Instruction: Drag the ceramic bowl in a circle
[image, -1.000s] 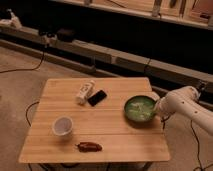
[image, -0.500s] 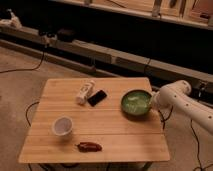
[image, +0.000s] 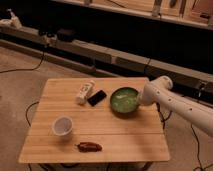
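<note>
At the right-hand rim of the ceramic bowl (image: 120, 102) is where the gripper (image: 139, 100) sits, right up against the dish, and honestly I can't tell whether the jaws are spread, pressed together or pinching the rim, since the end of the arm blends into the bowl's edge there. The white arm (image: 176, 104) runs from that spot out to the right and down, off past the edge of the tabletop (image: 107, 131) and out of view. The bowl itself is upright on the back-right part of the wooden tabletop, near the right edge, green with a darker rim and a paler shiny inside. Just to its left, a small gap away, there's a flat black thing that looks like a phone (image: 97, 98), lying at an angle. Right beside that, on its left, is 1 white bottle (image: 85, 92) on its side, also angled, and I can't say if the 2 actually touch. Further out, toward the front-left, stands a small white cup (image: 62, 126), well apart from the bowl. Near the front edge, a bit right of the cup, lies a dark reddish item (image: 89, 147), maybe a pepper, hard to make out. Cables (image: 22, 67) trail over the floor behind the table on the left.
</note>
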